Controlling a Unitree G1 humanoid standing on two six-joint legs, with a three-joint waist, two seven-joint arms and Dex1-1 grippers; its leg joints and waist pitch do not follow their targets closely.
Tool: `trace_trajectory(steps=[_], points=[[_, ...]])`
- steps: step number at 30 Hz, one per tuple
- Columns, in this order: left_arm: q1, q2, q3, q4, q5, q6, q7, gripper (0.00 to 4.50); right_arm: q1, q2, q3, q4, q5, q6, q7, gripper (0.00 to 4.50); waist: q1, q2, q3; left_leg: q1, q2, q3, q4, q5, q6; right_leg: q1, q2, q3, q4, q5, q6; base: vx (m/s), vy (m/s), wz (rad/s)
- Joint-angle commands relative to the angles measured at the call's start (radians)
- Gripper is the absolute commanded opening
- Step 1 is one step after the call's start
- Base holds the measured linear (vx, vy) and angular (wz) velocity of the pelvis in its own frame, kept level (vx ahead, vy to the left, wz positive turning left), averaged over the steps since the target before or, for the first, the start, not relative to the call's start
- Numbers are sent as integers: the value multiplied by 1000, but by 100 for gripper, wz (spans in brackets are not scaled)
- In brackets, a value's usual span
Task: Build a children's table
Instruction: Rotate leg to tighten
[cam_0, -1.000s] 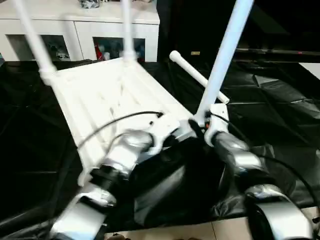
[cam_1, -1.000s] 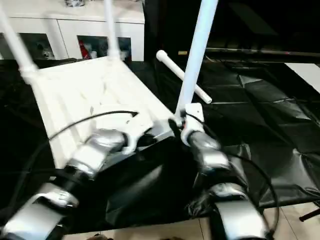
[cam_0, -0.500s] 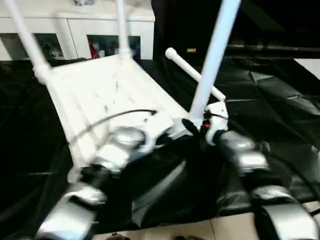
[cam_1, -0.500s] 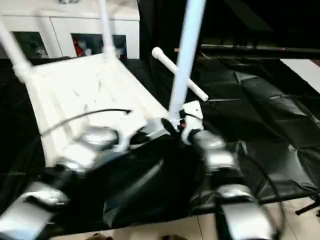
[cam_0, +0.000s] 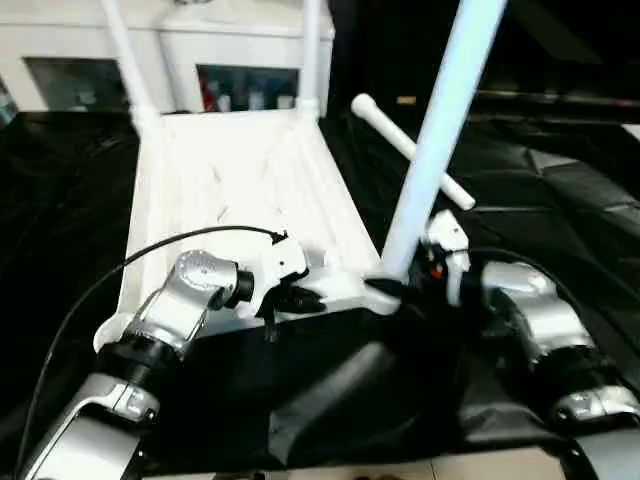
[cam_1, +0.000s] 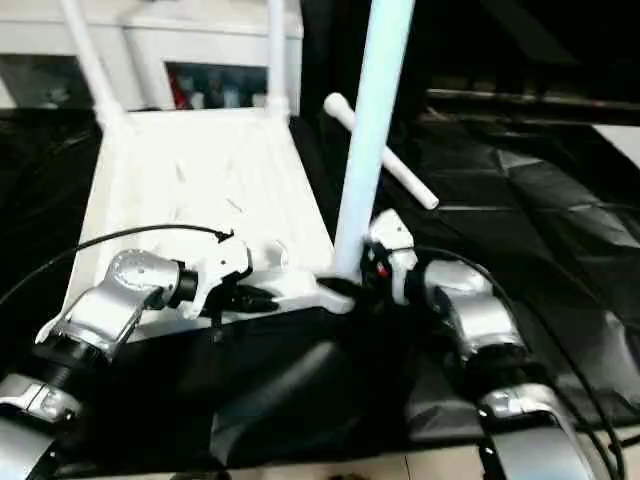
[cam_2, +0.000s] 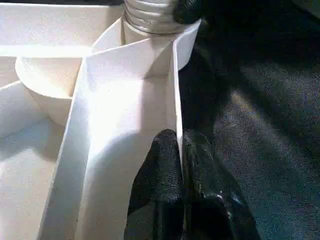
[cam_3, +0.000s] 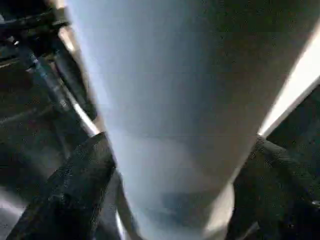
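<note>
Tabletop (cam_0: 235, 190) lay upside down on black sheeting (cam_0: 560, 180), ribbed underside up, short near edge toward the robot. Two legs stood upright in the far corner sockets: far left leg (cam_0: 125, 60) and far right leg (cam_0: 312, 50). A third leg (cam_0: 440, 140) stood in the near right socket (cam_0: 385, 292), leaning slightly to the right. The fourth leg (cam_0: 408, 150) lay loose on the sheeting beyond the third leg, to the right of the tabletop.

Left gripper (cam_2: 181, 165) was at the near rim of the tabletop, its fingers (cam_2: 162, 170) pressed together on a thin upright wall of the rim, just beside the near right socket. Right gripper (cam_3: 170, 170) was at the base of the third leg, its fingers (cam_3: 75, 185) apart, one on each side of the leg; whether the pads touched the leg I could not tell.

White cabinet (cam_0: 200, 45) stood behind the tabletop.
</note>
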Motion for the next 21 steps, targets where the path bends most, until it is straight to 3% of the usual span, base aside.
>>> trace_trajectory(steps=[1, 7, 8, 21], points=[[-6, -29, -27, -12, -33, -23, -39, 0, -2, 2, 29, -7, -24, 1, 17, 357, 1, -19, -71, 15, 69, -30, -67, -208, 48, 44, -83, 63, -73, -323, -186, 0, 0, 0], [-7, -31, -24, -11, -34, -26, -39, 0, 2, -2, 33, -12, -25, 10, 31, 310, 0, -15, -71, 17, 71, -33, -70, -218, 36, 43, -80, 62, -73, -333, -182, 0, 0, 0], [-7, -31, -23, -11, -33, -26, -40, 0, 1, 1, 30, -10, -23, 13, 31, 285, -1, -14, -71, 18, 71, -33, -70, -221, 36, 43, -80, 62, -73, -330, -184, 0, 0, 0], [-6, -31, -17, 2, -20, -22, -17, 0, 15, 13, 26, 17, -32, 9, 11, 272, 1, -15, -73, 16, 70, -32, -67, -203, 42, 46, -81, 62, -71, -311, -189, 0, 0, 0]])
